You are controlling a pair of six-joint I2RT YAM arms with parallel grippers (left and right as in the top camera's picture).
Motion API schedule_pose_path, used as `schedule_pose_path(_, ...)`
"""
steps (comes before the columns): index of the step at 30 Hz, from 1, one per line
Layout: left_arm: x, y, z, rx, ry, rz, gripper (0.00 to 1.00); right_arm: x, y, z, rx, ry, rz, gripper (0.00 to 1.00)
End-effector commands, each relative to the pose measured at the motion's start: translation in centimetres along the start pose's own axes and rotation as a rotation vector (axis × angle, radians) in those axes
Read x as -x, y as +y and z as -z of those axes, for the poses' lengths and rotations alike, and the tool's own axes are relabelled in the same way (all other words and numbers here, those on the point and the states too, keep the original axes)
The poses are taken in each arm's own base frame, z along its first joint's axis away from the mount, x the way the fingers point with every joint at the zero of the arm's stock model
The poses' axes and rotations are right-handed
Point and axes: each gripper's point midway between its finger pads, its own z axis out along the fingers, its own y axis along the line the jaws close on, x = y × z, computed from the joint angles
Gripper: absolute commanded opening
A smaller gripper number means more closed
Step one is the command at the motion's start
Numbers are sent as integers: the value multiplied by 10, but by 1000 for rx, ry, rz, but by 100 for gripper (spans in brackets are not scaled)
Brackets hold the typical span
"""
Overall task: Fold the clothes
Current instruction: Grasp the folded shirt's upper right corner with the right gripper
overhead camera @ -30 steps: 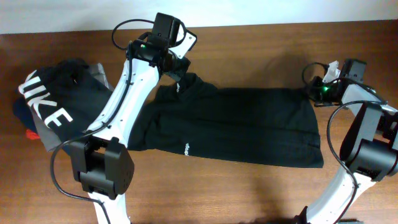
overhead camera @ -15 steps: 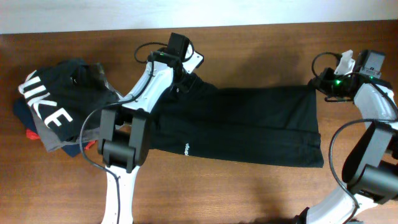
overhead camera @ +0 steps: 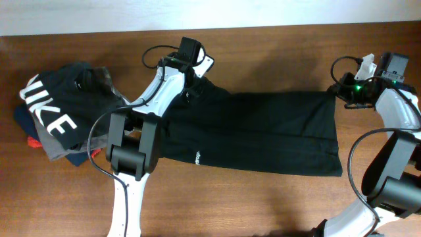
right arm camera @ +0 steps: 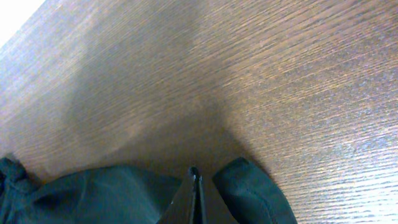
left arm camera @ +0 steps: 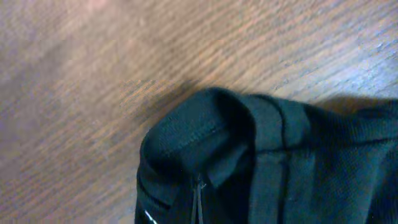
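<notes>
1. The plain black short-sleeved T-shirt of soft fabric [overhead camera: 263, 131] lies pretty much dead centre on the brown wooden table [overhead camera: 276, 204]. It's spread out flat and long, running from 9 to 3 o'clock in the overhead view.
2. The left gripper [overhead camera: 192, 84] is down at the shirt's 10 o'clock corner. On the left wrist cam its fingertips [left arm camera: 198, 198] are pressed together with a thick hemmed fold of the black cloth [left arm camera: 205, 137] bunched right around them, so it's clamped on the shirt.
3. The right gripper [overhead camera: 335, 92] is over at the shirt's 2 o'clock corner. On its wrist cam the jaws are pinched tight [right arm camera: 196, 186], with black fabric [right arm camera: 112, 193] bulging out on both sides of them. That one's gripping the shirt too.
4. The edge between those two corners runs fairly straight along the 12 o'clock side, while the 6 o'clock edge rests flat on the wood.
5. A tiny white logo [overhead camera: 197, 158] shows near the shirt's 7 o'clock end.
6. Off at the table's 9 o'clock side there's a messy pile, well apart from the shirt: a black garment with big white NIKE letters [overhead camera: 49, 108] on top and a grey folded garment [overhead camera: 58, 143] poking out under it.
</notes>
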Motion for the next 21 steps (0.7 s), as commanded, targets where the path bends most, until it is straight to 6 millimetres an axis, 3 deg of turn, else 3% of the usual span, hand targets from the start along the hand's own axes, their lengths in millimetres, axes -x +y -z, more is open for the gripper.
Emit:
schedule_pose_path(1,7,11,7,45,2,48,0,7,1,8,-11,-25,21,4)
schedule_pose_path(4,11,21,25,97,22,48,0,5,1,8,-13,-17,17,4)
schedule_pose_path(10,6,50,81,266,111,43,0,5,0,20,-18,-21,10,4)
schedule_pose_path(13,6,50,111,275,117,53,0,11,2,38,-29,-50,17,4)
schedule_pose_path(15,11,41,117,220,88,55,0,13,3,46,-43,-63,20,4)
schedule_pose_path(18,17,26,111,127,58,58,40,12,5,51,-45,-65,22,4)
schedule_pose_path(21,16,20,89,63,59,72,55,7,7,49,-41,-44,20,4)
